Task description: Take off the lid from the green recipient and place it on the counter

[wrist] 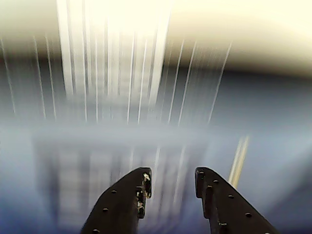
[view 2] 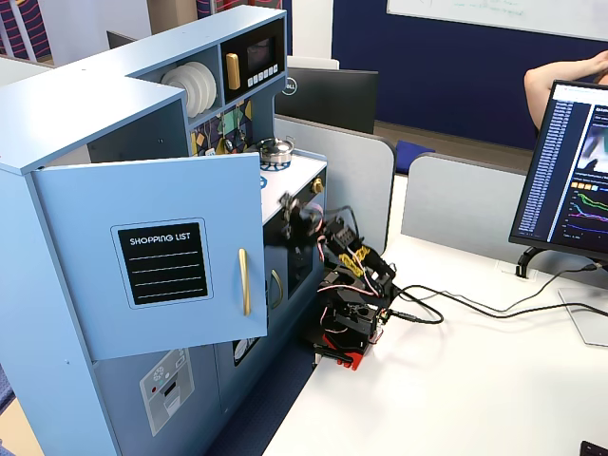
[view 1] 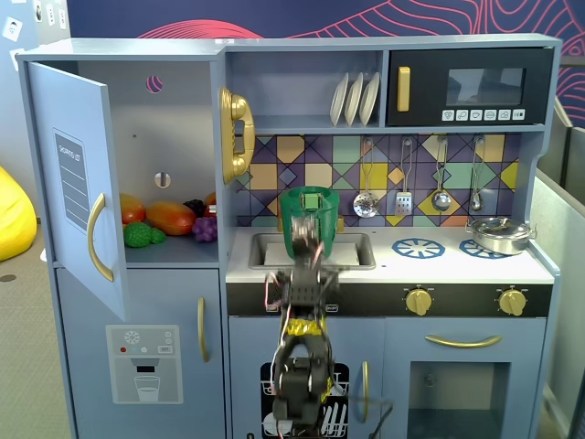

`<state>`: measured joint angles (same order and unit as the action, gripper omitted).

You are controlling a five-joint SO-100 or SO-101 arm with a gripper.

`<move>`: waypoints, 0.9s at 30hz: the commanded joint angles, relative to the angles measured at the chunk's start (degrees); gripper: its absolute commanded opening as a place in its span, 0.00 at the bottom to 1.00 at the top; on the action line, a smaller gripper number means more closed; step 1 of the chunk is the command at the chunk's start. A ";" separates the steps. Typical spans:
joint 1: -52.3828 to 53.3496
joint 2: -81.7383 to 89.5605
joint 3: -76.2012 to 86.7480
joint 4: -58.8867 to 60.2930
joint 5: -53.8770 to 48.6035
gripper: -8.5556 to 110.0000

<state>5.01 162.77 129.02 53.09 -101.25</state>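
Note:
The green recipient [view 1: 309, 224] stands upright at the sink on the white counter [view 1: 439, 267]. The lid [view 1: 309, 192] looks seated on its rim, and the light green strap handle faces the camera. My gripper [view 1: 306, 249] is raised in front of the pot, blurred by motion, and I cannot tell whether it touches it. In the wrist view my gripper [wrist: 171, 179] is open and empty, facing the streaked cabinet front below the counter edge. In the side fixed view the gripper [view 2: 293, 211] is at the counter's front edge. The pot is hidden there.
A steel pan [view 1: 500, 235] sits on the right burner ring, and a blue ring [view 1: 418, 247] is bare. The fridge door [view 1: 78, 183] hangs open at the left, with toy food on a shelf. Utensils hang on the back wall. A monitor [view 2: 565, 180] and cables lie on the desk.

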 commanded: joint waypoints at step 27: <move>0.62 -25.40 -20.04 -37.62 1.76 0.40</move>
<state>4.13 139.22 114.35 17.93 -98.44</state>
